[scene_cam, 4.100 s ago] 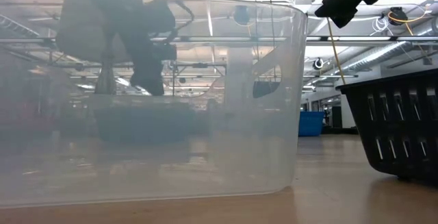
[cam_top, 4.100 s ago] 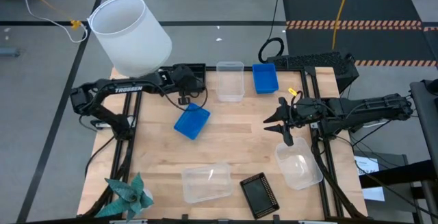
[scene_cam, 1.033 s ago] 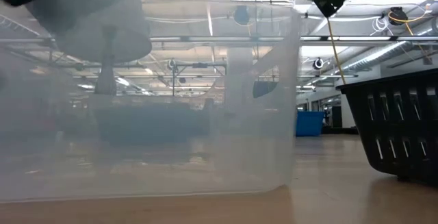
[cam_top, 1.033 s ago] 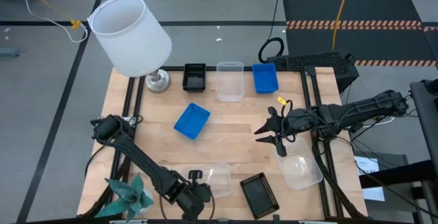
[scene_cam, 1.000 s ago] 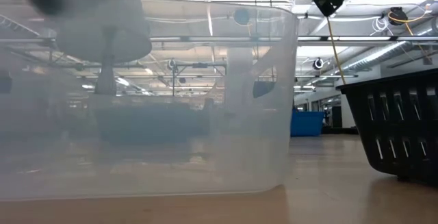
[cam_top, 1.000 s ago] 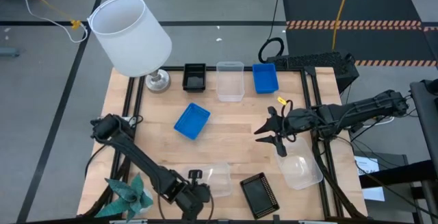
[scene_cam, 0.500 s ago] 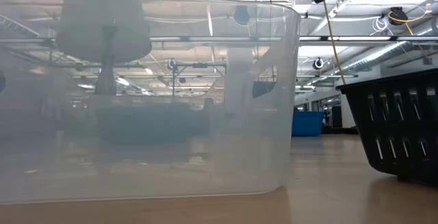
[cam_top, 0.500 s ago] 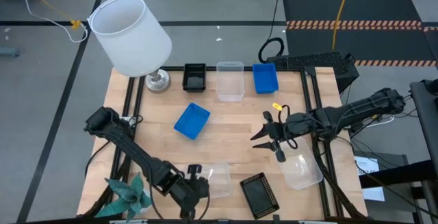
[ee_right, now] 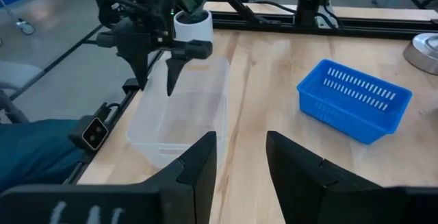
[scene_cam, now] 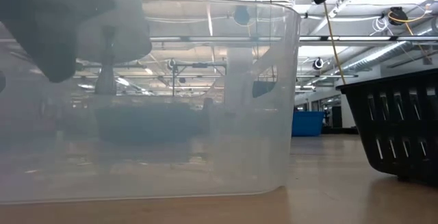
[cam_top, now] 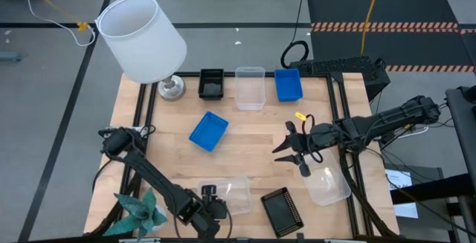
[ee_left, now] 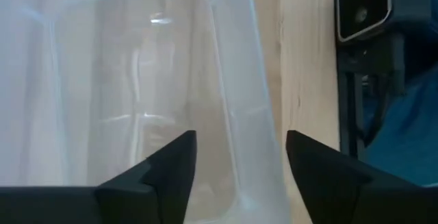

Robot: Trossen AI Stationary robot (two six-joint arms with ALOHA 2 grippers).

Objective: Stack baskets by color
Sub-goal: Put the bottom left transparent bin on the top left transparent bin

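A clear basket (cam_top: pixel 234 192) rests on its base near the table's near edge and fills the low view (scene_cam: pixel 171 114). My left gripper (cam_top: pixel 214 202) stands open over its left end, pointing steeply down. In the left wrist view the gripper (ee_left: pixel 236 145) has the basket's near long wall (ee_left: pixel 236 80) between its spread fingers, one finger inside and one outside, with room on both sides. My right gripper (cam_top: pixel 282 151) hangs open above mid-table, right of centre, with nothing between its fingers (ee_right: pixel 241 142). A blue basket (cam_top: pixel 208 131) lies loose at mid-table.
A black basket (cam_top: pixel 281 211) and a second clear basket (cam_top: pixel 325 186) sit near the front right. Along the far edge stand a black (cam_top: pixel 211 83), a clear (cam_top: pixel 250 87) and a blue basket (cam_top: pixel 288 84). A white lamp (cam_top: pixel 141 39) is far left, a teal potted plant near left.
My left gripper has come from the far left to the clear basket's left end and sunk a little, so that it now shows dark through the basket in the low view. The basket has stayed on the table.
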